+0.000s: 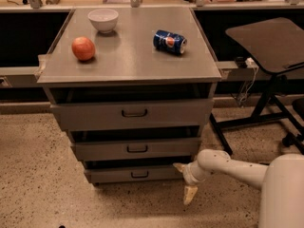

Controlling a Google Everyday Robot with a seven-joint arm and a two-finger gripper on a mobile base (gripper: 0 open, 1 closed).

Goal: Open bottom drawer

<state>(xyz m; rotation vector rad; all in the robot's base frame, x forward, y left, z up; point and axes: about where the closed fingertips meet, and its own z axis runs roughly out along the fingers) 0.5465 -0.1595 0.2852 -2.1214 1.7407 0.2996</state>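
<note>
The bottom drawer (114, 175) is the narrowest, lowest grey front of the cabinet, with a small dark loop handle (139, 174) at its centre. It looks closed or nearly so. My gripper (185, 180) is low near the floor, just off the drawer's right end. It is open: one pale finger (179, 166) points toward the drawer's right corner and the other points down toward the floor. It holds nothing. The white arm (228, 167) reaches in from the lower right.
The mid-sized drawer (104, 149) and the widest top drawer (95, 114) sit above. On the cabinet top (128, 56) are a red apple (83, 48), a white bowl (103, 19) and a blue can (170, 42) lying on its side. A dark chair or stand (268, 42) is at right. The floor is speckled.
</note>
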